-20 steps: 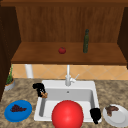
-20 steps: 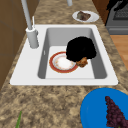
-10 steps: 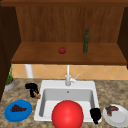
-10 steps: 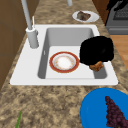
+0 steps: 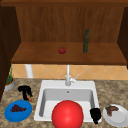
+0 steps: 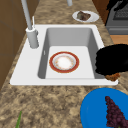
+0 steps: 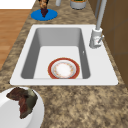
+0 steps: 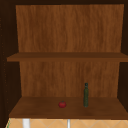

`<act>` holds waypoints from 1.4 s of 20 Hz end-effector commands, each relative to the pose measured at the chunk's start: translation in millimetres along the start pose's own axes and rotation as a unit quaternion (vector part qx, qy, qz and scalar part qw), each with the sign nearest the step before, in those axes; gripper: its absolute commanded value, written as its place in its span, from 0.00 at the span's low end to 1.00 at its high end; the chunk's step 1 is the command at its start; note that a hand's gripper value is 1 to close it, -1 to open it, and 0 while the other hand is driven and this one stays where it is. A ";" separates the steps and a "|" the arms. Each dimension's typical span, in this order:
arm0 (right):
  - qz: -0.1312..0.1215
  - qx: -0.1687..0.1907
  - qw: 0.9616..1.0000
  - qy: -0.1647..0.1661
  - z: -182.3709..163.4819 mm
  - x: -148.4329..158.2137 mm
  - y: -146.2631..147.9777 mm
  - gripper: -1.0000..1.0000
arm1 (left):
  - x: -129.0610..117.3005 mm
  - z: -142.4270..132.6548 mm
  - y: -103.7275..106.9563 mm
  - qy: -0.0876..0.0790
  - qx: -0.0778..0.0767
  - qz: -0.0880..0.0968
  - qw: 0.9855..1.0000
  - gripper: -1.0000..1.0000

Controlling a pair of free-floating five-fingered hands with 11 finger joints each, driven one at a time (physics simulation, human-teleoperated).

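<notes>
Left robot hand point(image 5: 25, 90), fingers curled around a small brown morsel point(image 5: 31, 99), hovers just above the blue plate point(image 5: 18, 110); a loose grip could drop it onto the counter point(image 5: 37, 122). Right robot hand point(image 5: 95, 115) idles, grip unclear.

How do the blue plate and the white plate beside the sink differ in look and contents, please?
The blue plate lies on the counter left of the sink and bears dark purple grapes; the white plate lies to its right and bears a brown chunk of food. The left hand is by the blue plate, the right hand by the white plate. Both are round.
</notes>
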 end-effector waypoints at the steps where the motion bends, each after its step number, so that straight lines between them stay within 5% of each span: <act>1: 0.000 0.000 1.000 0.000 0.0 0.0 0.0 0.50 | 17.8 16.3 -4.2 0.016 0.013 0.023 1.000 1.00; 16: 0.000 0.000 1.000 0.000 0.0 0.0 0.0 0.50 | 107.5 58.8 -68.3 0.012 -0.001 0.007 1.000 1.00; 24: 0.000 0.000 1.000 0.000 0.0 0.0 0.0 0.50 | 88.5 69.5 -72.1 0.018 0.005 0.001 1.000 1.00; 28: 0.000 0.000 1.000 0.000 0.0 0.0 0.0 0.50 | 107.5 87.9 -100.9 0.014 0.000 -0.012 1.000 1.00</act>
